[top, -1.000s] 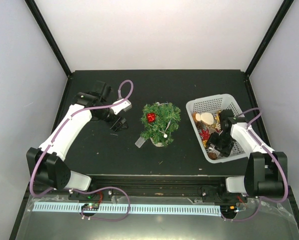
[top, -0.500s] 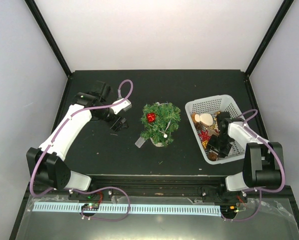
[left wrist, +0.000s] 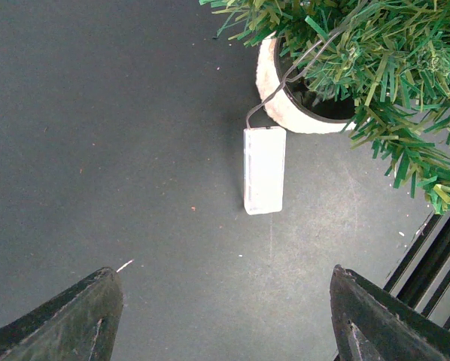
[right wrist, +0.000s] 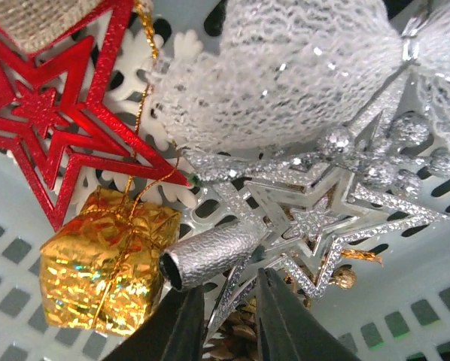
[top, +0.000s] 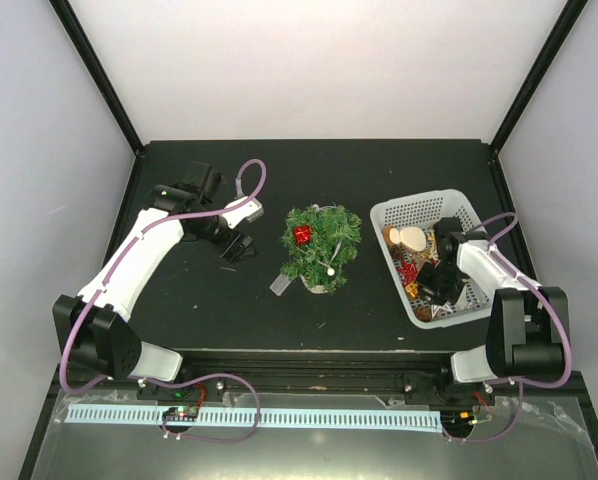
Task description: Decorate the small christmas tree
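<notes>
Small christmas tree (top: 322, 247) carries red ornament (top: 302, 236) and small white ball; my right gripper (right wrist: 226, 320) pinching silver star (right wrist: 315, 218) in basket (top: 419, 207); left gripper (left wrist: 225, 316) spread, empty.

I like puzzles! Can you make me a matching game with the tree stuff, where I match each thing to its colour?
Things:
1. star ornament
2. gift box ornament
3. basket
4. small christmas tree

Colours:
A. green
B. gold
C. red
D. white

Pairs: 1-C, 2-B, 3-D, 4-A
</notes>
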